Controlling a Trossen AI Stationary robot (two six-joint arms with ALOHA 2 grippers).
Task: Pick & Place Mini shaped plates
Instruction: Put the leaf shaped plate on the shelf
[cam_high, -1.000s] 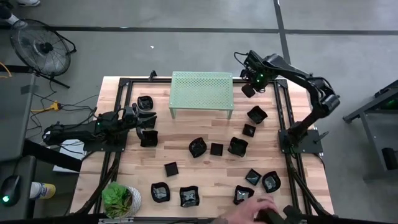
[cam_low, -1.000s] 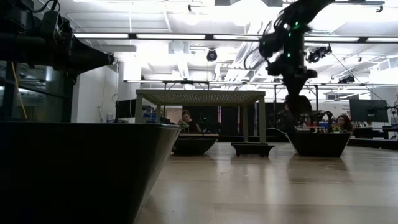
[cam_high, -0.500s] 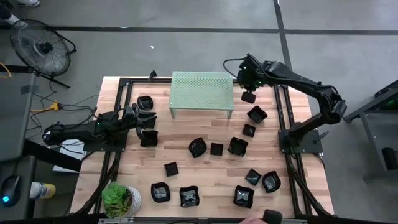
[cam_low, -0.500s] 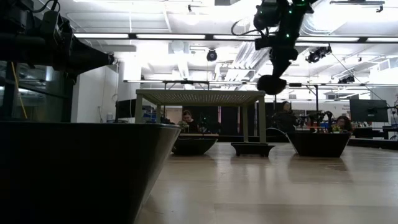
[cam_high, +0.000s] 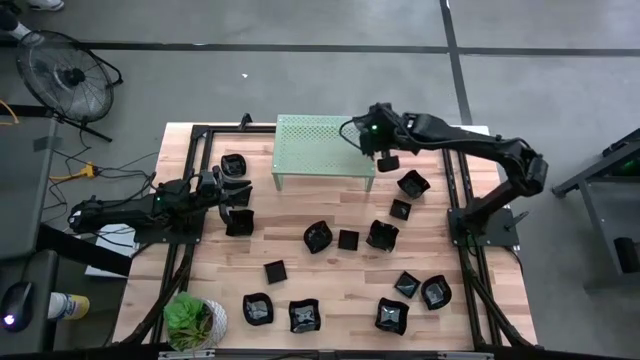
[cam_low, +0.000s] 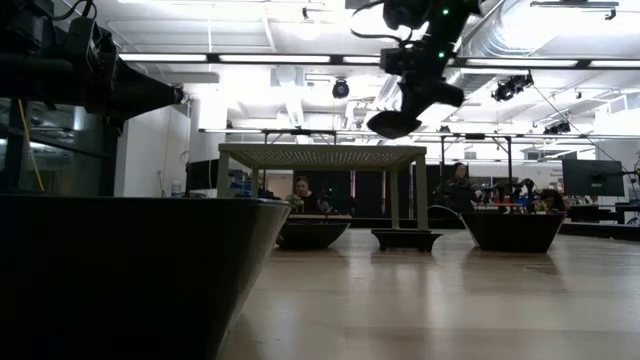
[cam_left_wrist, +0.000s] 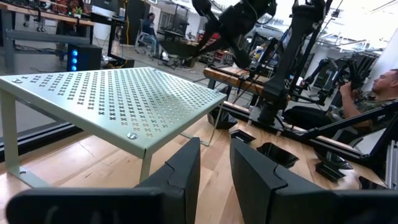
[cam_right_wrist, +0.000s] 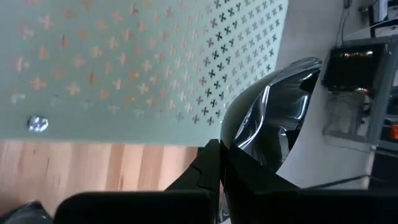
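the right gripper hangs in the air over the right end of the pale green perforated shelf, its fingers closed on the rim of one black plate. in the right wrist view that held plate shows as a glossy curved wall rising past the dark fingers, its far side in view inside the picture's edge, though its shape is hard to make out. in the low view the plate hangs above the shelf top, clear of it.

the left gripper waits well above the table at its left, near the shelf's left leg. its fingers stand slightly apart with nothing between them (the gap shows bare wood).

the other plates lie scattered on the wooden table: one at the far left, one just beside the left gripper, a loose group to the right of the shelf and through the middle, and a row along the near edge. a large dark rim fills the near left of the low view, hiding most of the table behind it.

the shelf top is bare. open wood lies between the shelf and the middle group. a green leafy thing sits at the near left corner.
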